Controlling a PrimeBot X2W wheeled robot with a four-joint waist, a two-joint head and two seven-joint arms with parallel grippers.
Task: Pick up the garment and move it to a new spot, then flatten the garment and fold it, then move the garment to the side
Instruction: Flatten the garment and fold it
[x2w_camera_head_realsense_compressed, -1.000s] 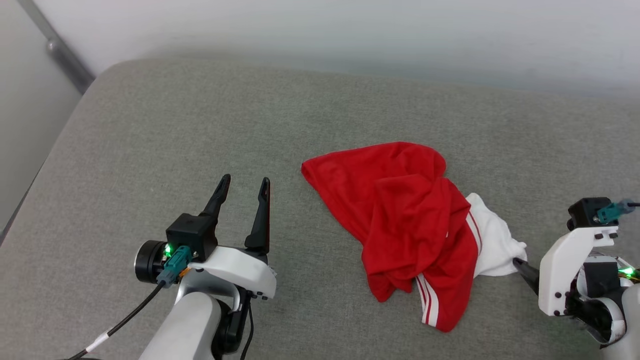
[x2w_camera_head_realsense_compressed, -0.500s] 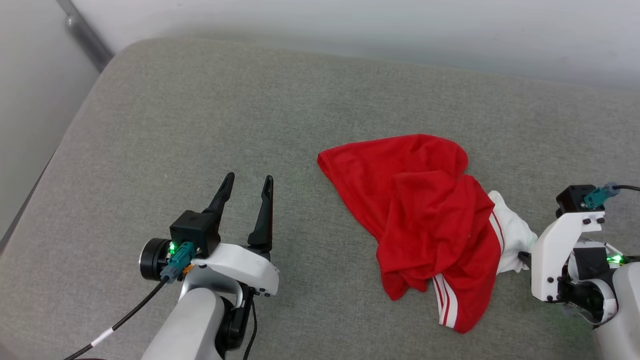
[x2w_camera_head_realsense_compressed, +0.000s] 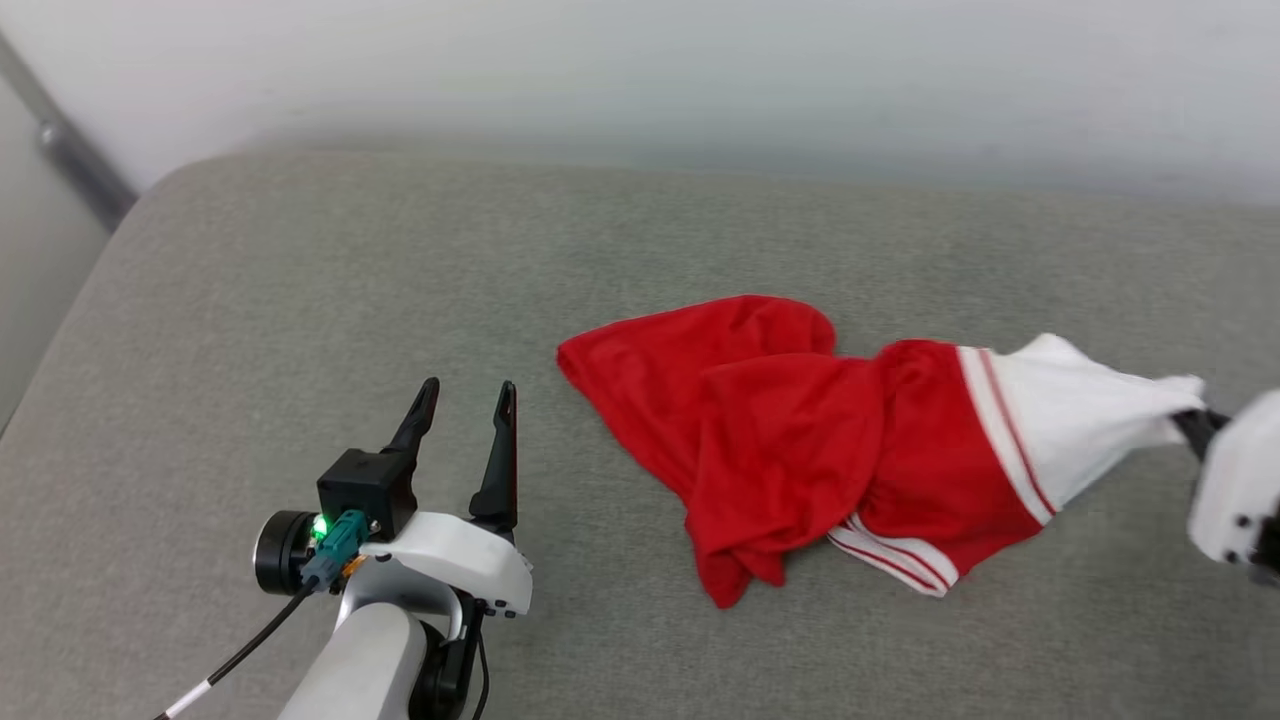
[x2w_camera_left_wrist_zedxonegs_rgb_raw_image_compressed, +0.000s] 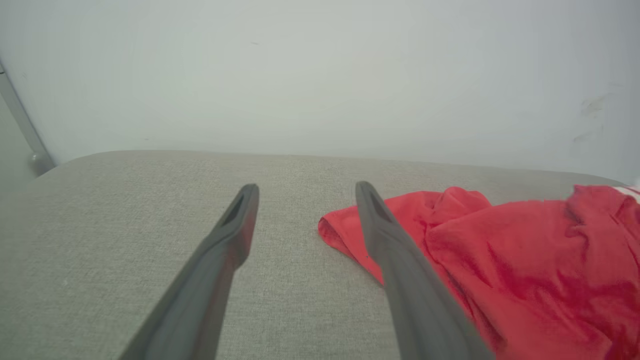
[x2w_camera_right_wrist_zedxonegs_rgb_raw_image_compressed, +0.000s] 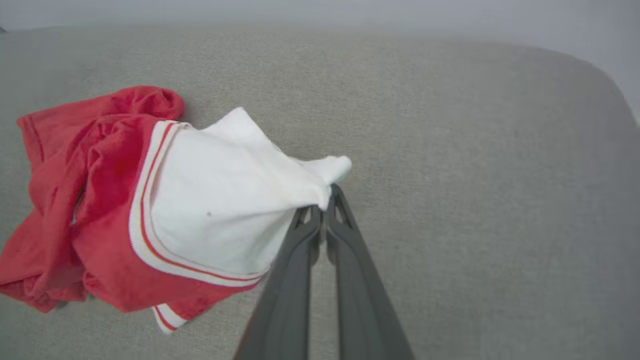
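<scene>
The garment (x2w_camera_head_realsense_compressed: 780, 440) is a crumpled red jersey with a white sleeve and red-white stripe trim, lying mid-right on the grey cushion (x2w_camera_head_realsense_compressed: 300, 280). My right gripper (x2w_camera_head_realsense_compressed: 1195, 425) at the right edge is shut on the tip of the white sleeve, which is stretched toward it. In the right wrist view the closed fingertips of the right gripper (x2w_camera_right_wrist_zedxonegs_rgb_raw_image_compressed: 324, 200) pinch the white cloth of the garment (x2w_camera_right_wrist_zedxonegs_rgb_raw_image_compressed: 215, 200). My left gripper (x2w_camera_head_realsense_compressed: 462, 400) stands open at the lower left, apart from the garment's left edge. In the left wrist view the left gripper (x2w_camera_left_wrist_zedxonegs_rgb_raw_image_compressed: 305, 192) has nothing between its fingers; the garment (x2w_camera_left_wrist_zedxonegs_rgb_raw_image_compressed: 500, 260) lies to their right.
A pale wall (x2w_camera_head_realsense_compressed: 700, 70) rises behind the cushion. A grey pipe (x2w_camera_head_realsense_compressed: 60, 150) runs down the back left corner. The cushion's rounded left edge (x2w_camera_head_realsense_compressed: 60, 330) drops off beside my left arm.
My right gripper has shut on the white sleeve and pulled it rightward and up, stretching the garment out. The head camera has shifted. The left gripper stays open.
</scene>
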